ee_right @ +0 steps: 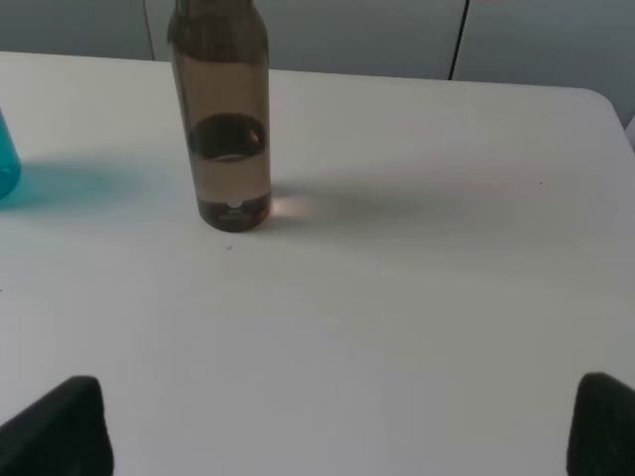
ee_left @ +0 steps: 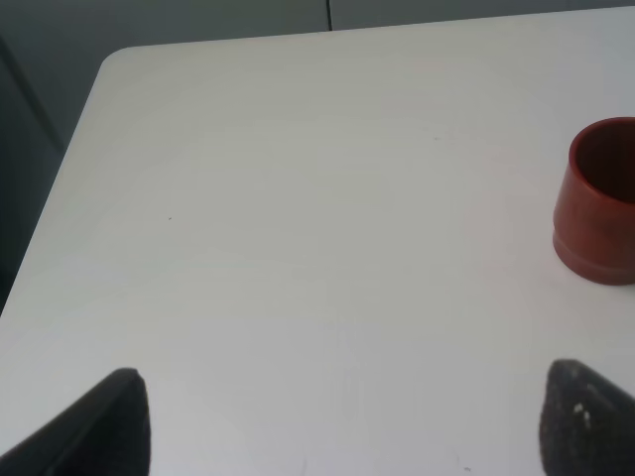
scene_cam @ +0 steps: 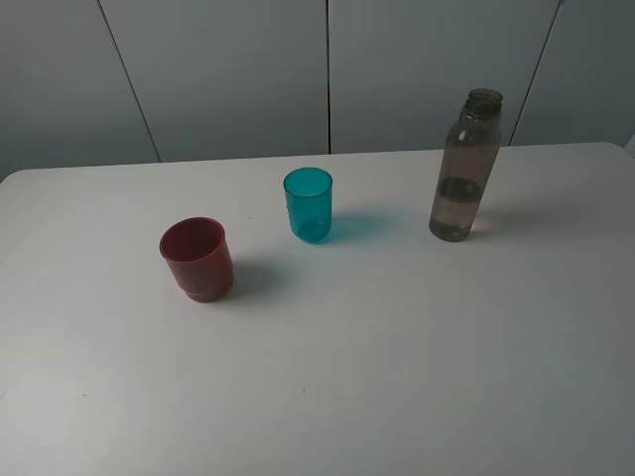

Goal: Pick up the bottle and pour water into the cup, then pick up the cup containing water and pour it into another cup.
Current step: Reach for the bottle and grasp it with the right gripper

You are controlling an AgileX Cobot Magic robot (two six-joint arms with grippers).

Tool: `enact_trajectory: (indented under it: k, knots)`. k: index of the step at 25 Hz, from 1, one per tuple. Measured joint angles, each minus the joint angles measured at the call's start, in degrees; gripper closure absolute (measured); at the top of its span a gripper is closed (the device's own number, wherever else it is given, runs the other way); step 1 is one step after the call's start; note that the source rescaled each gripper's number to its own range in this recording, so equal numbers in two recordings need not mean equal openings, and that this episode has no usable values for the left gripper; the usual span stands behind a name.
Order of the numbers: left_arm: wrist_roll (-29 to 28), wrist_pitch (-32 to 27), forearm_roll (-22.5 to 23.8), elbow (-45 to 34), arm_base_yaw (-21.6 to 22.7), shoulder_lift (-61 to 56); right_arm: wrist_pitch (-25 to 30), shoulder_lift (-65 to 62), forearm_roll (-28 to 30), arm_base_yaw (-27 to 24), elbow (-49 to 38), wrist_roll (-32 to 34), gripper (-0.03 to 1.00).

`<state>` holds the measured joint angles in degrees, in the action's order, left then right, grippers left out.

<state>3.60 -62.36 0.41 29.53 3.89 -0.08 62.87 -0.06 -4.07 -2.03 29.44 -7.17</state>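
Note:
The tall smoky grey-brown bottle [scene_cam: 464,169] stands upright at the back right of the white table [scene_cam: 397,357], uncapped and partly filled with water; the right wrist view shows the bottle [ee_right: 222,129] too. The teal cup [scene_cam: 309,204] stands upright near the middle, its edge [ee_right: 6,159] just in the right wrist view. The dark red cup [scene_cam: 197,259] stands to its front left, and the red cup [ee_left: 598,202] also shows in the left wrist view. Neither arm appears in the exterior high view. My left gripper [ee_left: 347,421] and right gripper [ee_right: 342,426] are open above bare table, holding nothing.
Grey wall panels [scene_cam: 327,69] rise behind the table's far edge. The table's rounded far corners show in both wrist views, the left one [ee_left: 114,59] and the right one [ee_right: 595,99].

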Motion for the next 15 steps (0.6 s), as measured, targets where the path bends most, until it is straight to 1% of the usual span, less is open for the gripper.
enact_trajectory:
  k: [15]
  knots:
    - [0.0, 0.0, 0.0, 0.0, 0.0, 0.0, 0.0, 0.0, 0.0, 0.0, 0.0, 0.0, -0.03]
